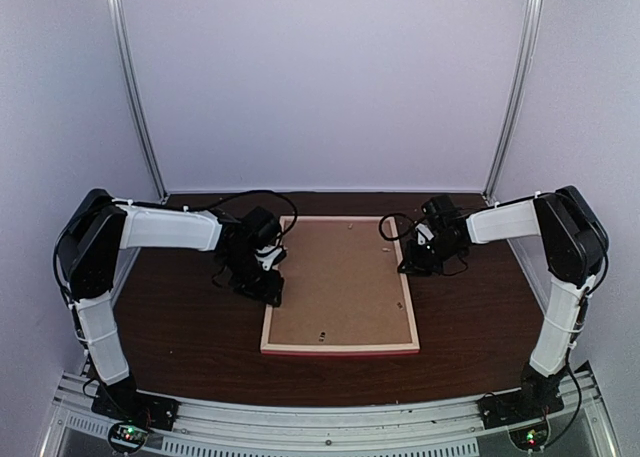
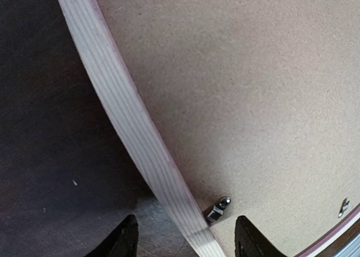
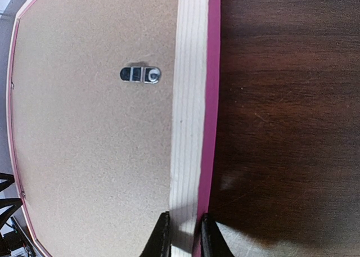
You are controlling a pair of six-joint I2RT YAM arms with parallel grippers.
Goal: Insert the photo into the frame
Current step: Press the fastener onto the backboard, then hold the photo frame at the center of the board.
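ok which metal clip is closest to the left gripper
The clip tucked against the frame rail, just ahead of the left gripper; the other clip sits far right.

The dark wooden table [image 1: 180, 327] bears the frame [image 1: 340, 349] lying face down.

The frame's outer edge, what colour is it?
Pink. The frame shows it best in the right wrist view.

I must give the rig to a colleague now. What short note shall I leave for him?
Left gripper: open, astride the frame's left rail, beside a metal clip.
Right gripper: shut on the right rail.
The frame lies back up on the table, backing board in it.
The photo is not in view; perhaps under the board.
To do: check the photo, secure the clips.
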